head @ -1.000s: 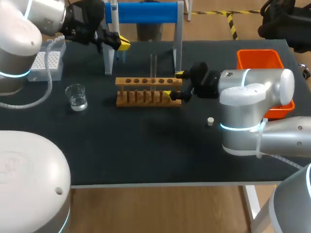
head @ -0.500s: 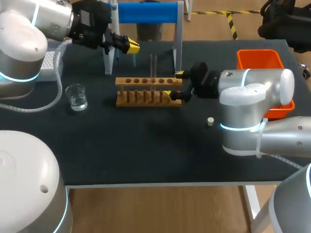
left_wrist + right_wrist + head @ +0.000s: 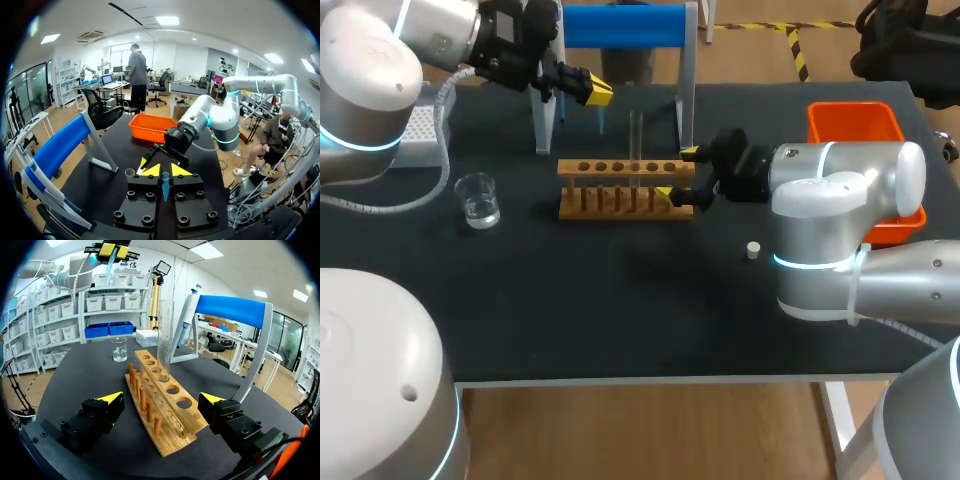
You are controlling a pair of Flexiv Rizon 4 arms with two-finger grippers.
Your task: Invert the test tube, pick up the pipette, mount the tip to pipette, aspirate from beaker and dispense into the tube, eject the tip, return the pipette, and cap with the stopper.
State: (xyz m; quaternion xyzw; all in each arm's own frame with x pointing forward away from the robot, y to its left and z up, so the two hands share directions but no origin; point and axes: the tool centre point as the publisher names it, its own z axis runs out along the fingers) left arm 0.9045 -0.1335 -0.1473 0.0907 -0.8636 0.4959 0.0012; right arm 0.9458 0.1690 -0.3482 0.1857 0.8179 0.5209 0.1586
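No text, label, number or sign can be read on the items on the table. The wooden rack (image 3: 172,437), test tube (image 3: 164,340), beaker (image 3: 478,198), pipette (image 3: 186,320), pipette tip (image 3: 165,184) and orange bin (image 3: 855,104) show no legible marking. The left arm (image 3: 370,60) and right arm (image 3: 840,190) housings show none that can be made out.

Rack (image 3: 620,192) mid-frame, tube (image 3: 635,135) standing in it; beaker (image 3: 477,198) left of it, stopper (image 3: 753,250) lower right, bin (image 3: 855,108) far right, stand (image 3: 620,26) behind.
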